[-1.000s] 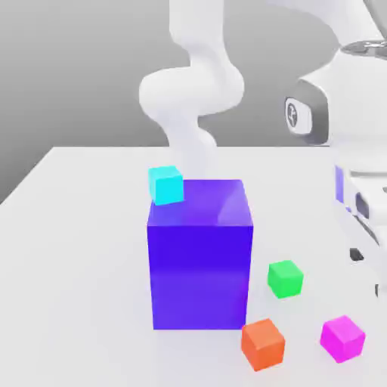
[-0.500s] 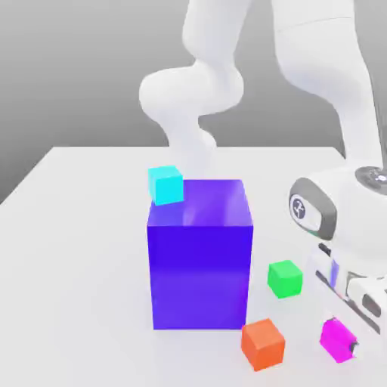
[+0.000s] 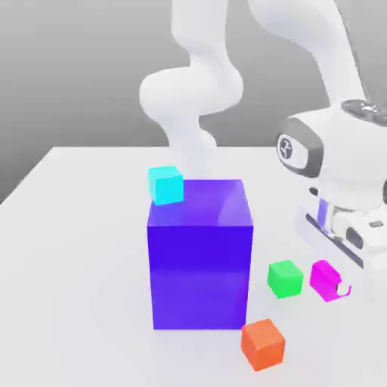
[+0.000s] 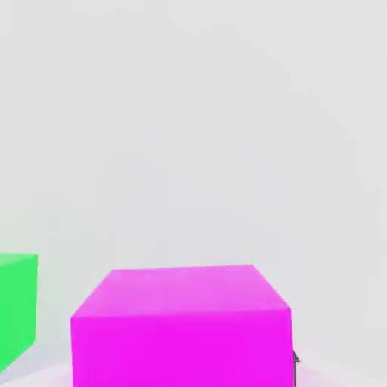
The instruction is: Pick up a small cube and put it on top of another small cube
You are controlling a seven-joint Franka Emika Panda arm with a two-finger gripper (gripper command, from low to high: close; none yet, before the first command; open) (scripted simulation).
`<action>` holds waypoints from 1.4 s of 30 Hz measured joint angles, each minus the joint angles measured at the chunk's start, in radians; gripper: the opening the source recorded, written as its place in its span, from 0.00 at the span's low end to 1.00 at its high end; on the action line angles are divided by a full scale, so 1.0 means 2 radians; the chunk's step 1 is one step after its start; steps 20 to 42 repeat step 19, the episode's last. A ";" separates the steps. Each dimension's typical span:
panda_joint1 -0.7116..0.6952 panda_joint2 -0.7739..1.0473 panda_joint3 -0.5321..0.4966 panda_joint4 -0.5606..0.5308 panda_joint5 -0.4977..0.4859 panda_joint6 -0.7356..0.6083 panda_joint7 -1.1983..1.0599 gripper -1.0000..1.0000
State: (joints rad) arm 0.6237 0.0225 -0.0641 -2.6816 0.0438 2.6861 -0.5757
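Nearest lies the orange cube (image 3: 263,344) on the counter (image 3: 75,264), then the fingers (image 3: 334,286) pinch the pink cube (image 3: 325,280) in the air beside the green cube (image 3: 285,278), behind stands the blue block (image 3: 199,257) with the cyan cube (image 3: 166,184).

Glossy white rounded arm (image 3: 198,91) segments, grey joint cap (image 3: 291,147) – dark round emblem
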 joint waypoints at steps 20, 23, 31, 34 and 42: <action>-0.002 -0.004 0.021 -0.130 -0.020 0.134 0.069 1.00; -0.002 -0.004 0.021 -0.130 -0.020 0.134 0.069 1.00; -0.002 -0.004 0.021 -0.130 -0.020 0.134 0.069 1.00; -0.002 -0.004 0.021 -0.130 -0.020 0.134 0.069 1.00; -0.002 -0.004 0.021 -0.130 -0.020 0.134 0.069 1.00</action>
